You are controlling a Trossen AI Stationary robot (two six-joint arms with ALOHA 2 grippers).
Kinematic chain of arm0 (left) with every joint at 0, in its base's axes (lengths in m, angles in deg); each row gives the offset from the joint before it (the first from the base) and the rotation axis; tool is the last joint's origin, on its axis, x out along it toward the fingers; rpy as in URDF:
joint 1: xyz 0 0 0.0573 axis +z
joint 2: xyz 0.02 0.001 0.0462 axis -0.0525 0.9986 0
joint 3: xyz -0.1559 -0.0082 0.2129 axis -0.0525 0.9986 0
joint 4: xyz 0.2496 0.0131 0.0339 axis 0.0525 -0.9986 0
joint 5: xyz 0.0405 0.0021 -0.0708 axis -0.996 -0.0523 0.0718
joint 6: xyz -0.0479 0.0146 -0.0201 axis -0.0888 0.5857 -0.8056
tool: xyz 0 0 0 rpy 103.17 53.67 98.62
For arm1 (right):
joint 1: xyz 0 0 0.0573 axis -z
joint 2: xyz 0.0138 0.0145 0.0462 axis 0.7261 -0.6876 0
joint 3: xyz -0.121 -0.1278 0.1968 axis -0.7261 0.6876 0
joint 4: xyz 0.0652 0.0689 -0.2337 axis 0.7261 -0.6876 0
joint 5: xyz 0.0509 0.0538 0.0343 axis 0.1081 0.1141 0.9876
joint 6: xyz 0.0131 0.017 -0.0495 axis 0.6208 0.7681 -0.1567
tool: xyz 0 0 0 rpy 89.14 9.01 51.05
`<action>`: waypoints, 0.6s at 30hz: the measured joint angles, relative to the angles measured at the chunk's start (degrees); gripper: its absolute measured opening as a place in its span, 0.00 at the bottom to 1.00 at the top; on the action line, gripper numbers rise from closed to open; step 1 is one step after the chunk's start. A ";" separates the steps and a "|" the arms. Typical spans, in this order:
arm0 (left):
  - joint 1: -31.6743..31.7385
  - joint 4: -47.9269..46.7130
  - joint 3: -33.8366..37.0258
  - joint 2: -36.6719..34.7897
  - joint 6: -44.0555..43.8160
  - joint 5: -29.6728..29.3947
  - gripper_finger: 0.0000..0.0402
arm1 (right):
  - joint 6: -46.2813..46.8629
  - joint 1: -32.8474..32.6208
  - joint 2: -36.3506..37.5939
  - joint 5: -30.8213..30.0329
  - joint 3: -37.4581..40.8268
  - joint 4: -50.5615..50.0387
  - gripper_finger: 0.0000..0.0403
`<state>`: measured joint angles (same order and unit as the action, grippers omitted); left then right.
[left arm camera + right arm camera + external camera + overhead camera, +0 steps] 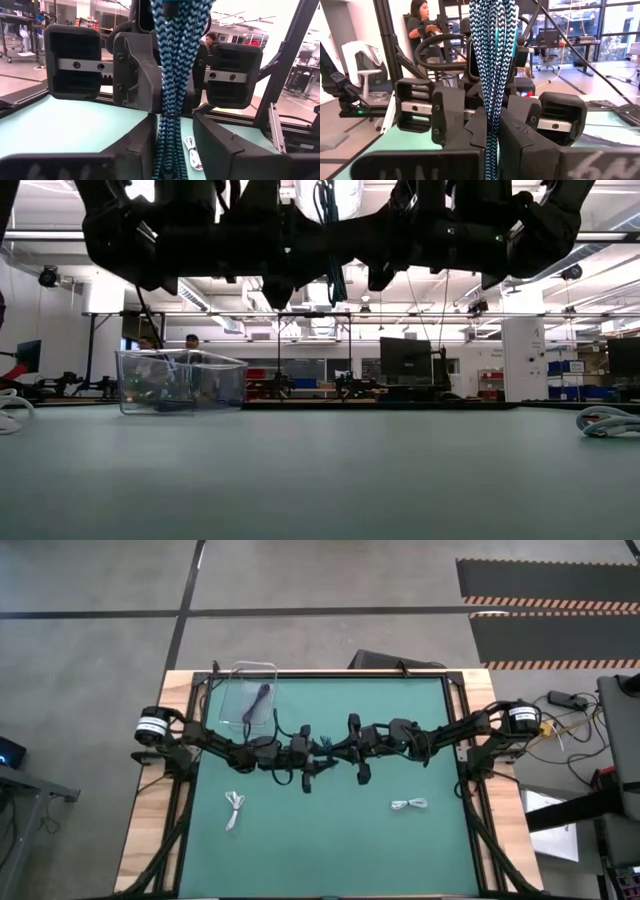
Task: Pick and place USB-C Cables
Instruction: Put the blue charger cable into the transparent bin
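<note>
A teal braided USB-C cable bundle (323, 748) hangs in the air at mid-table between my two grippers, which face each other. My right gripper (492, 131) is shut on it. My left gripper (175, 131) is open, with a finger close on either side of the bundle (172, 75); a sliver of table shows between one finger and the cable. Two white bundles lie on the mat, one on the left (234, 808) and one on the right (409, 805). A dark cable (258, 698) lies inside the clear box (250, 690). My right gripper pinches the teal bundle (491, 117) between its two fingers (517, 132), coming level from the table's right and lying across the strands. The bundle stands upright in the hold, squeezed narrow at the fingers. It is lifted clear, and its end (330, 280) dangles above the mat.
The clear box (180, 382) stands at the far left of the green mat. White bundles lie near the left (10, 410) and right (608, 421) edges in the low view. A person (422, 22) stands in the room beyond the table.
</note>
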<state>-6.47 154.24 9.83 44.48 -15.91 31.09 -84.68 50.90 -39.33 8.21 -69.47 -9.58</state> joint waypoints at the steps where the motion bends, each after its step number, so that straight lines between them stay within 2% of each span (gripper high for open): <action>1: 0.00 -0.09 0.03 0.00 0.00 0.00 0.25 | -0.26 0.00 0.00 0.04 0.00 -0.11 0.03; 5: 0.00 -0.13 0.04 0.00 0.02 -0.02 0.14 | -0.62 -0.02 0.00 0.20 0.00 -0.09 0.03; 9: 0.02 -0.17 0.08 0.00 -0.03 -0.02 0.03 | -0.55 -0.02 0.00 0.18 0.00 -0.11 0.09; 18: -0.04 -0.17 0.15 0.00 -0.33 0.14 0.03 | 2.22 0.04 0.29 -0.76 0.00 -0.20 0.28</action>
<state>-6.52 154.07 9.98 44.48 -16.24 31.23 -82.46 50.94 -39.04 7.45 -69.47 -9.78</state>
